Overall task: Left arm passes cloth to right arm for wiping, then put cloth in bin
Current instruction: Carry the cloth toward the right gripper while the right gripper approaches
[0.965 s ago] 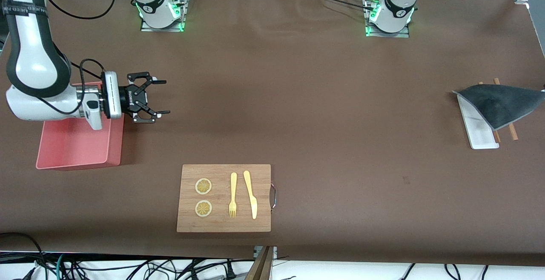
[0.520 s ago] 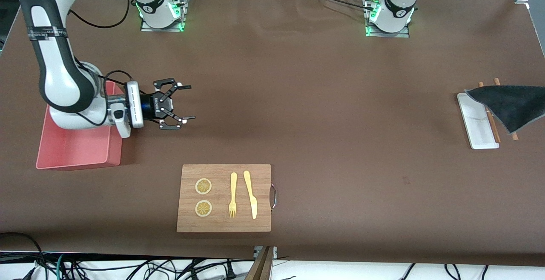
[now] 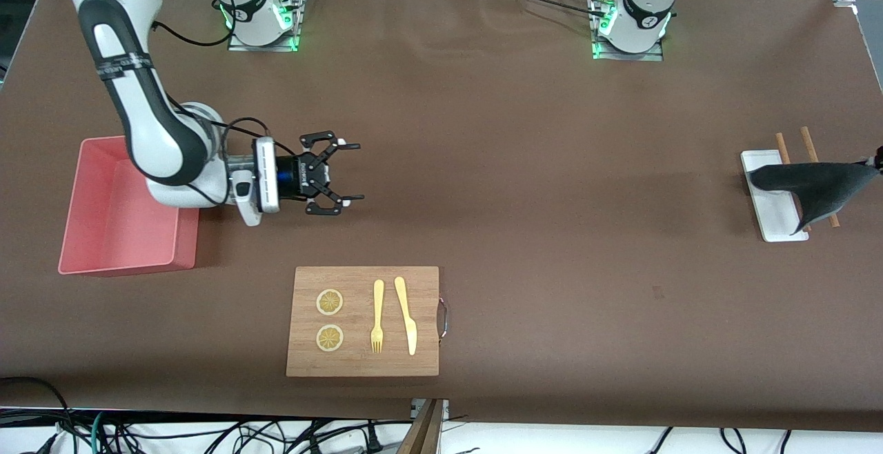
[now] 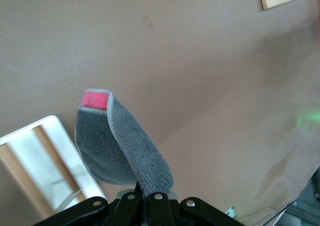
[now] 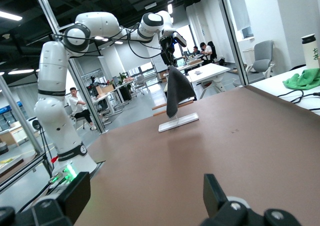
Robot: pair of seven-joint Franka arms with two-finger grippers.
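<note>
Over white tray [image 3: 771, 216]: cloth [image 3: 814, 183] pinched in left end effector [image 4: 145, 198]; right end effector [image 3: 347, 172] wide.

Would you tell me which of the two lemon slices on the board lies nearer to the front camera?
The lower lemon slice, beside the fork's tines; the other slice sits farther up the board, level with the fork's handle.

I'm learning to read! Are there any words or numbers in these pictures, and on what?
No text is readable.
White letters on the right arm's black band: too blurred.
Tiny white print on the right gripper: too small.
Green marks on the bottle: too small.
</note>
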